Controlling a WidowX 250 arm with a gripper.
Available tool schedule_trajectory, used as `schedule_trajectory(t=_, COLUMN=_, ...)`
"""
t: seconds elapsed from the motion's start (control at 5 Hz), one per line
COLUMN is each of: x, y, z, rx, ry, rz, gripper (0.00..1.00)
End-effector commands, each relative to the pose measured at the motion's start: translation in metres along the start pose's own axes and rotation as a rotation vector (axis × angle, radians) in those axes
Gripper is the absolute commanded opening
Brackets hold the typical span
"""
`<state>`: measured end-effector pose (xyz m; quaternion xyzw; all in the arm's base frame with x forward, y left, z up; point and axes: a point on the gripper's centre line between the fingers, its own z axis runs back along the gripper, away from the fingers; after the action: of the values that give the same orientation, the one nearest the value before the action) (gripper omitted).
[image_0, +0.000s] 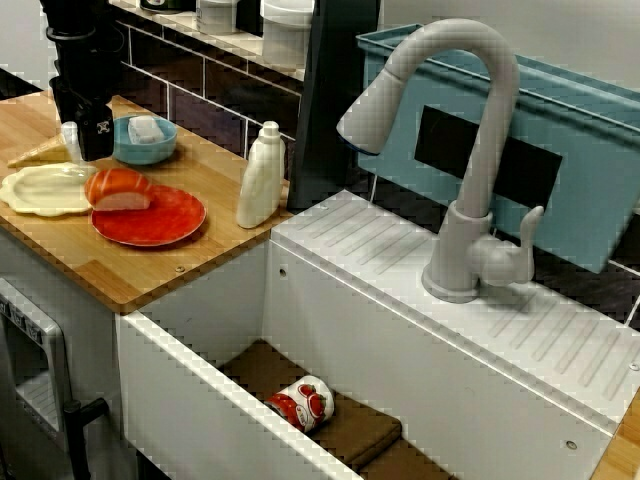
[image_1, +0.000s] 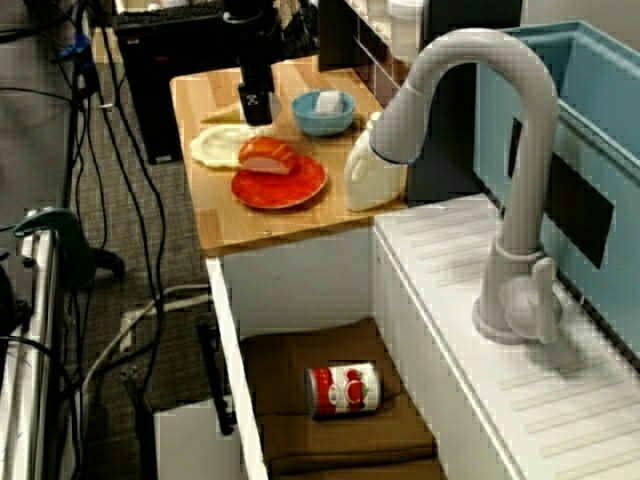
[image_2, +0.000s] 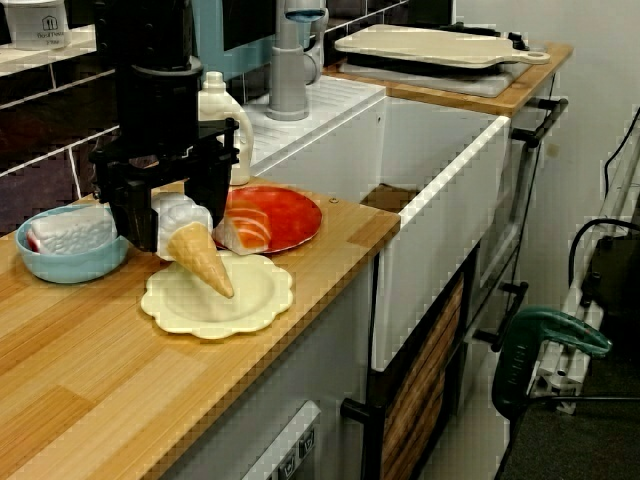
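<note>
I see my gripper (image_2: 168, 215) pinching the cone (image_2: 203, 262) by its wide end, so its tip slants down onto the plate (image_2: 258, 300).

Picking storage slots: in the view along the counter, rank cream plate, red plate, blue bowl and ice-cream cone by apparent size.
1. cream plate, largest, though nearest the camera.
2. red plate and blue bowl look alike; the red plate is partly hidden, so unranked.
3. ice-cream cone, smallest.

blue bowl (image_0: 145, 156), faucet (image_0: 484, 150), can (image_0: 304, 404)
</note>
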<state>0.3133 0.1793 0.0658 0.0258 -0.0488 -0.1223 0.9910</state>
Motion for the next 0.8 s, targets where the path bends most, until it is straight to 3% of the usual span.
schedule_trajectory(t=0.0, x=0.007, y=0.008, z=0.016, rx=0.054, ry=-0.005, rz=0.034, gripper=1.0)
schedule_trajectory(t=0.2, x=0.008, y=0.009, z=0.011, rx=0.048, ry=0.002, rz=0.033, gripper=1.0)
schedule_trajectory(t=0.4, x=0.008, y=0.009, z=0.007, rx=0.073, ry=0.019, rz=0.04, gripper=1.0)
schedule_trajectory(t=0.6, x=0.011, y=0.008, z=0.003, rx=0.029, ry=0.03, rz=0.03, gripper=1.0)
